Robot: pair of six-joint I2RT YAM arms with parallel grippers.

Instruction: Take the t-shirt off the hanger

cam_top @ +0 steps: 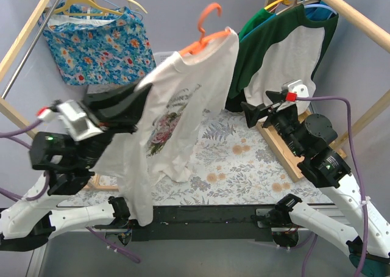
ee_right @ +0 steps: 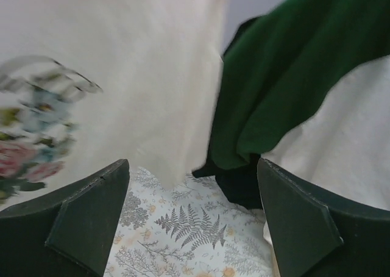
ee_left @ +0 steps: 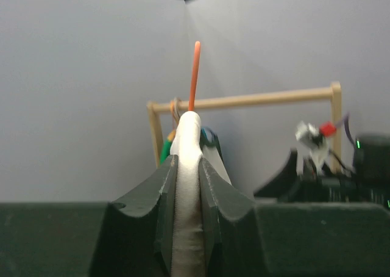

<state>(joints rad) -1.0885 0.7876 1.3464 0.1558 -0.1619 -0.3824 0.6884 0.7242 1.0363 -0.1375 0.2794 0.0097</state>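
You are working over a fern-printed tablecloth [cam_top: 244, 152], with grey walls [cam_top: 183, 14] and a wooden rack [cam_top: 359, 22] surrounding it. Your left gripper [ee_left: 187, 167] is pinching the soft white floral t-shirt [cam_top: 201, 82], which is hanging from a thin orange plastic hanger [cam_top: 196, 45]. Your right gripper [ee_right: 192, 167] is gaping empty.

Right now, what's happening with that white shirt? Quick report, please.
Left gripper shut on white shirt. Right gripper open, holding nothing. Shirt on orange hanger, hook in mid-air. Green shirt hangs close beside.

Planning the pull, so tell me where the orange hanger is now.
Top view, upper centre: the orange hanger sits in the white t-shirt's neck, hook free, just left of the green-and-white shirt.
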